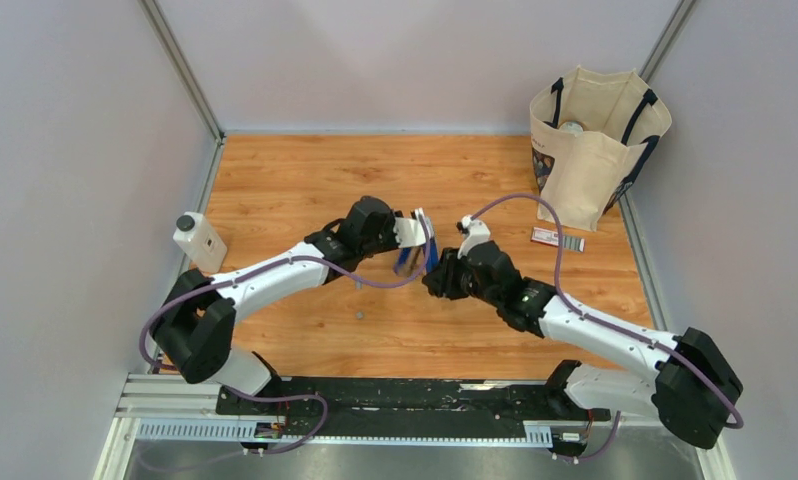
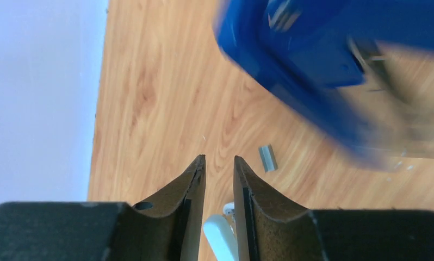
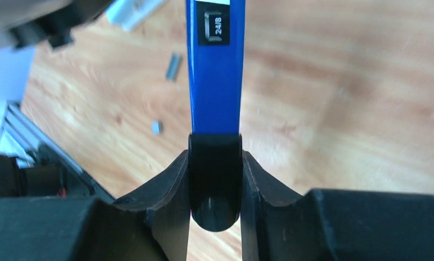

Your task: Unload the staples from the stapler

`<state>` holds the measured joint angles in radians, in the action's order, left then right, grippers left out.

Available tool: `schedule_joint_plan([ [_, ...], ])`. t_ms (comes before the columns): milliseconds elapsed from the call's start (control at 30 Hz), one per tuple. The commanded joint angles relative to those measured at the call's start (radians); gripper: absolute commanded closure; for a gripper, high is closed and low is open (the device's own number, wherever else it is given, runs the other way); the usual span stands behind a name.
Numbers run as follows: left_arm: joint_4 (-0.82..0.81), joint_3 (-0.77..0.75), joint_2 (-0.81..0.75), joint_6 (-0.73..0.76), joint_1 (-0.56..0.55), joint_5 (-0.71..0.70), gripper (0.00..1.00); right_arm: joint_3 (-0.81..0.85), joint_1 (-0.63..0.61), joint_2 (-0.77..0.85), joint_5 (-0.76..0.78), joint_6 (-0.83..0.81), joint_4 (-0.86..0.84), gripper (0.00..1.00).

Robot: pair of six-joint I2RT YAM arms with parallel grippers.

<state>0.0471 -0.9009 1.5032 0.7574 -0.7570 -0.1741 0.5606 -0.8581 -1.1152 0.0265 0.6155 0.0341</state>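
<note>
Stapler (image 3: 215, 81) is held off the bench (image 1: 295, 180), about mid-bench, in the gap between the two arms. In the right wrist view its blue arm, with a "24/8" label, runs away from the camera and the black end sits nearest. Right hand (image 3: 215, 157) is clenched on that black end, one finger pressed to each side. Left hand (image 2: 219, 163) is just left of the stapler. Its fingers are parted by a narrow gap with nothing gripped between them: released, not touching the stapler. From its wrist view the stapler is only a blue blur at upper right, too smeared to tell whether the staple channel stands open. Staples (image 3: 174, 66): a short grey strip lies flat on the bench below the stapler, with a smaller loose bit (image 3: 156, 128) a little apart from it, nearer the arm bases. Judgement: at least part of the load is already out and on the bench. Whether more staples sit inside the stapler cannot be seen. What looks left is to confirm the channel is empty, clear any remainder, and set the stapler down. Further out, a small red-and-white box (image 1: 557, 237) lies to the right, near a tote bag (image 1: 595, 150) in the far right corner. A white bottle (image 1: 200, 240) stands at the left edge.
</note>
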Motion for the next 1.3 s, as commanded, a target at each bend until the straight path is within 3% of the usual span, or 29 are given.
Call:
schedule_joint_plan([
  [0, 0.340, -0.165, -0.086, -0.222, -0.002, 0.166, 0.66, 0.165, 0.074, 0.022, 0.095, -0.025, -0.004, 1.00],
  [100, 0.456, -0.199, -0.112, -0.263, -0.002, 0.289, 0.67, 0.229, 0.131, 0.008, 0.095, -0.045, 0.019, 1.00],
  [300, 0.533, -0.224, -0.192, -0.391, 0.054, 0.375, 0.68, 0.320, 0.171, -0.069, 0.089, -0.121, 0.065, 1.00],
  [533, 0.579, -0.231, -0.232, -0.434, 0.156, 0.360, 0.67, 0.430, 0.172, -0.319, 0.099, -0.200, 0.044, 1.00],
  [1000, 0.622, -0.150, -0.365, -0.414, 0.242, 0.374, 0.68, 1.010, 0.154, -0.905, 0.129, -0.293, 0.220, 1.00],
  [1267, 0.600, -0.107, -0.409, -0.421, 0.255, 0.364, 0.66, 1.344, 0.108, -1.144, 0.136, -0.393, 0.495, 0.97],
])
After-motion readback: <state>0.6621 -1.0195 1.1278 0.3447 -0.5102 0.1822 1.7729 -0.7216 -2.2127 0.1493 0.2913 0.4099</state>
